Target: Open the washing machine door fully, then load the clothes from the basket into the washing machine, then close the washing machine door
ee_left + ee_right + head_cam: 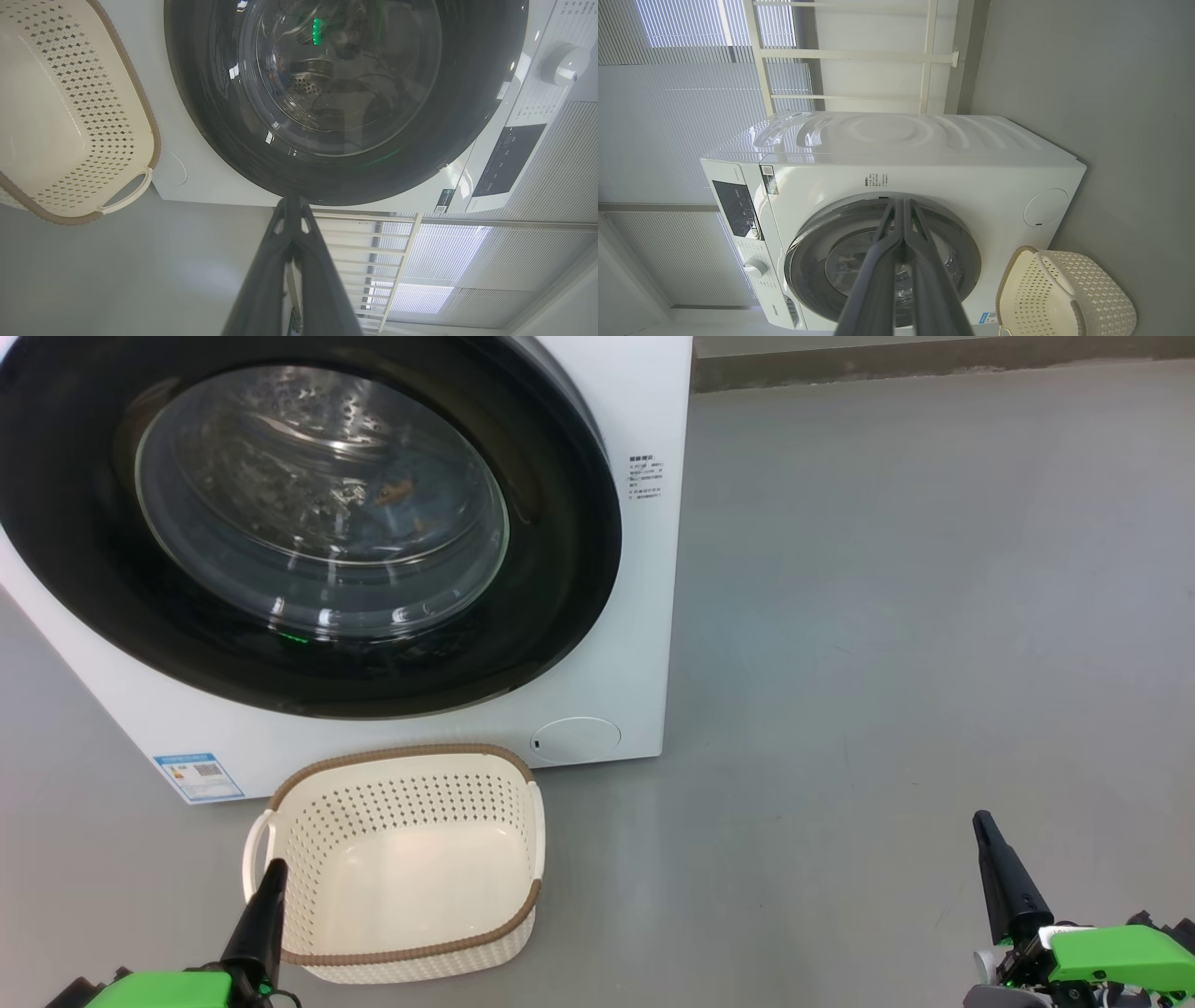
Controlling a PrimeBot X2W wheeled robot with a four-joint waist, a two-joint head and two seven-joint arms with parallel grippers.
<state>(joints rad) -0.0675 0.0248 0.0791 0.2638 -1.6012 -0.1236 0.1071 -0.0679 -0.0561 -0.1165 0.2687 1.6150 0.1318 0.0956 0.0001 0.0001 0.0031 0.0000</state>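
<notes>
One washing machine door [308, 513]: glossy black ring, bulging clear glass, shut.

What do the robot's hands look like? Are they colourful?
The left tool and right tool each have two long, thin, dark fingers that narrow to a point, like a beak. Near the tips are little triangle-shaped holes. Behind each sits a bright green cover, with white and grey bits beside it on the right one.
</notes>
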